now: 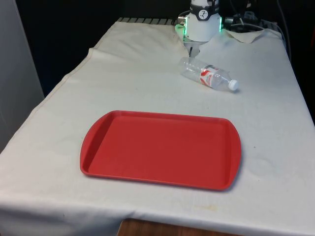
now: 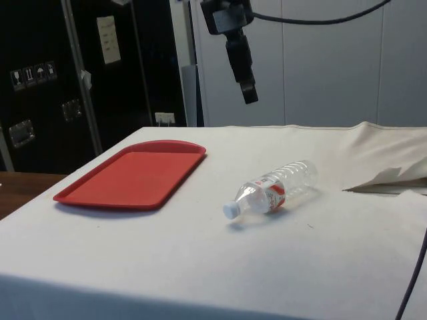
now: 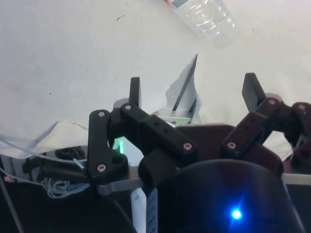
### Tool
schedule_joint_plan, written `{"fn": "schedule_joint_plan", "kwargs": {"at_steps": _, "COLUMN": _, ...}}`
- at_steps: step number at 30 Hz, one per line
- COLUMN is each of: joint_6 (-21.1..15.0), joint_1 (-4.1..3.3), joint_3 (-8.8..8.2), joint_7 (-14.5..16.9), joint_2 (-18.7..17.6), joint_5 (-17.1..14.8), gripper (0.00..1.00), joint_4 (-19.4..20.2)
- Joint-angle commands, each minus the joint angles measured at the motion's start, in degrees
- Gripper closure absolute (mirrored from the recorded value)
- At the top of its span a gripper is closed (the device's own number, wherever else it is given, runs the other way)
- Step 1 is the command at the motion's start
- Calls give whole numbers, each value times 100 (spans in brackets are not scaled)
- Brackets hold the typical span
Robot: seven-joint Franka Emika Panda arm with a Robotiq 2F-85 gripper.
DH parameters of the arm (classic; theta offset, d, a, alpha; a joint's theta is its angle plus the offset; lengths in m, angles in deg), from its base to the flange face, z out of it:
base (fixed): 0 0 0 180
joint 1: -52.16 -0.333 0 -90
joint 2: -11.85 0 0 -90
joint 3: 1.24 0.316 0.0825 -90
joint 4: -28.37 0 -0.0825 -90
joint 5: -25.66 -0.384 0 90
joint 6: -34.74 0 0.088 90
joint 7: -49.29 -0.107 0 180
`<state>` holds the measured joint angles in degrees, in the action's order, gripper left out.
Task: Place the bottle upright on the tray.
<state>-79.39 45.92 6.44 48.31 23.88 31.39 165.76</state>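
Red tray well apart from fingers, spread wide and empty. Clear bottle lying on its side below and ahead of gripper, white cap at the end nearer tray. Likely light, thin-walled, slippery; grasp mid-body at red label, gently.

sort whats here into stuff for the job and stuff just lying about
For the job:
clear plastic bottle with white cap, lying on its side
flat red plastic tray
black two-finger gripper

Lying about:
white cloth
loose cables
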Motion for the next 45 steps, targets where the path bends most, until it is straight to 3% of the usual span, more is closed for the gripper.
{"fn": "schedule_joint_plan", "kwargs": {"at_steps": 1, "joint_6": -74, "joint_1": -6, "joint_3": 11, "joint_7": 17, "joint_2": -17, "joint_5": 29, "gripper": 0, "joint_4": 23}}
{"fn": "schedule_joint_plan", "kwargs": {"at_steps": 21, "joint_6": -166, "joint_1": 0, "joint_3": 160, "joint_7": 172, "joint_2": -315, "joint_5": 103, "gripper": 0, "joint_4": 69}}
{"fn": "schedule_joint_plan", "kwargs": {"at_steps": 45, "joint_6": -69, "joint_1": -11, "joint_3": 504, "joint_7": 115, "joint_2": -733, "joint_5": 510, "gripper": 0, "joint_4": 6}}
